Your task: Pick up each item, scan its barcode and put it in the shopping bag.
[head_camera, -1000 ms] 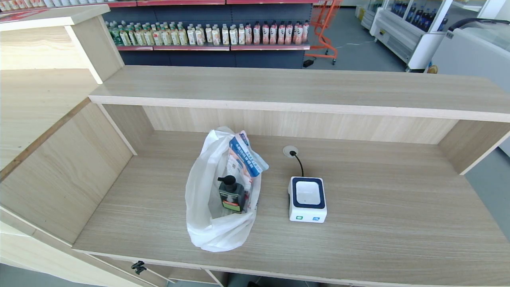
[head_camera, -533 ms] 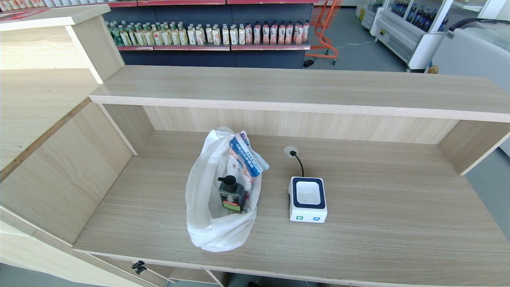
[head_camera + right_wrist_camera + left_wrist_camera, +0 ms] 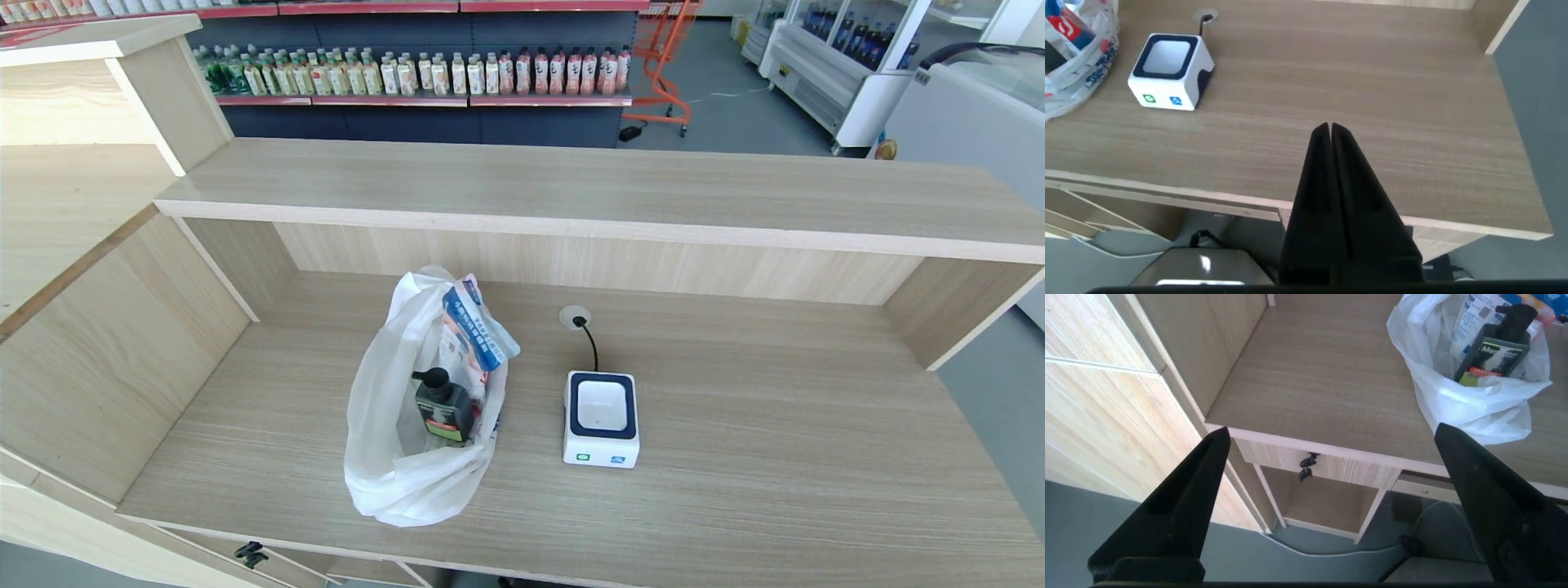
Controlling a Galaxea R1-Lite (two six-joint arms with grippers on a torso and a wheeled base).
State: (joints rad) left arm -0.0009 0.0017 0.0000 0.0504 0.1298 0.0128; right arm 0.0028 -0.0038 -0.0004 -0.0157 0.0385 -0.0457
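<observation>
I'm holding my left tool (image 3: 1331, 439) wide, right tool (image 3: 1329, 131) closed empty; the shopping bag (image 3: 384, 474), by the front edge of the worktop (image 3: 775, 457), is looking limp, best pinched at its rim.

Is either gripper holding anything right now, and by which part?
Nothing is held. The left gripper is open and empty, the right gripper shut on nothing; the pump bottle and pouch sit in the shopping bag.
</observation>
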